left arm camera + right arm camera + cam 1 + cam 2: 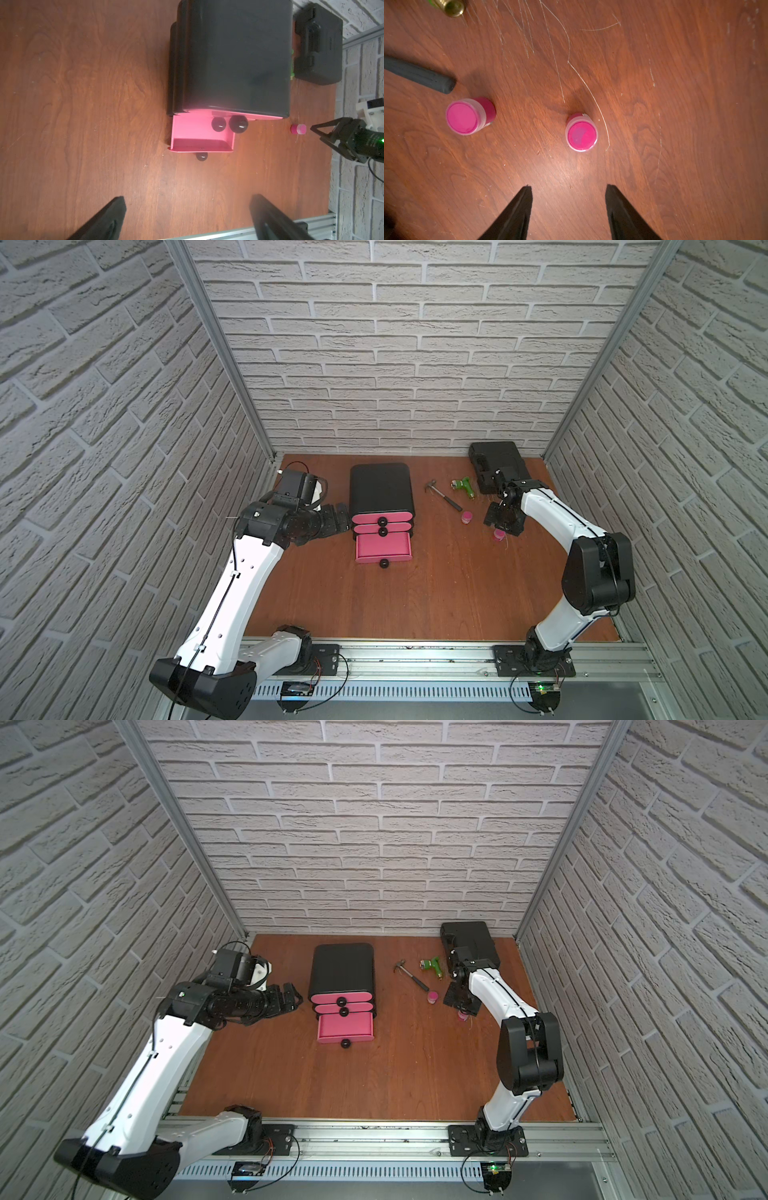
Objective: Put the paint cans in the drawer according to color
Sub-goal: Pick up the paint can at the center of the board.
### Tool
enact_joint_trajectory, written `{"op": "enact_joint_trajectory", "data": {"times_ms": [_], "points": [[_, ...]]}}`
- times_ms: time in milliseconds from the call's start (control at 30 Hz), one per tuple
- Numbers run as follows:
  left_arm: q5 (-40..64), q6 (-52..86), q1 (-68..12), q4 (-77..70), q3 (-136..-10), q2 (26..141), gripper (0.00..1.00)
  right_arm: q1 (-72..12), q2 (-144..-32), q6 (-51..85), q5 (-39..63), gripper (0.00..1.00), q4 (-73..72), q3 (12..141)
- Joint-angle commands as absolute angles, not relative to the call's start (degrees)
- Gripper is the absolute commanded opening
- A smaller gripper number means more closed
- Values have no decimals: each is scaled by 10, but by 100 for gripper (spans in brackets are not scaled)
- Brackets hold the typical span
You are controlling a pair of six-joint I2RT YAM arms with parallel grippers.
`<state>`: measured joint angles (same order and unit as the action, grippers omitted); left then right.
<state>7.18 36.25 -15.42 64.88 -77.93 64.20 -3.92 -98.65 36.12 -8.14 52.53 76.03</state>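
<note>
The left tool [187,199] and right tool [569,187] are spread apart, holding nothing. Right of middle in a top view, the right tool partly hides one pink jar [498,535].

Soft even light, faint shadows, slightly blurred wrist views

We count two magenta-pink paint cans [465,117] [581,136]. We count one black chest [380,489], with three pink-fronted drawers [383,549] and three round black knobs [381,521]. We also count one hammer [442,495], one green hose nozzle [464,486], one black tool case [496,462], and two grippers: the left gripper [187,197] and the right gripper [569,187].
</note>
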Motion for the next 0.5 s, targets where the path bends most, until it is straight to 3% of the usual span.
{"op": "enact_joint_trajectory", "data": {"times_ms": [0, 467], "points": [[19, 372, -150, 658, -775, 627, 98, -24, -1006, 344, -60, 66, 511, 787], [-9, 387, -149, 668, -773, 626, 99, 2, -1075, 343, -36, 66, 492, 788]]}}
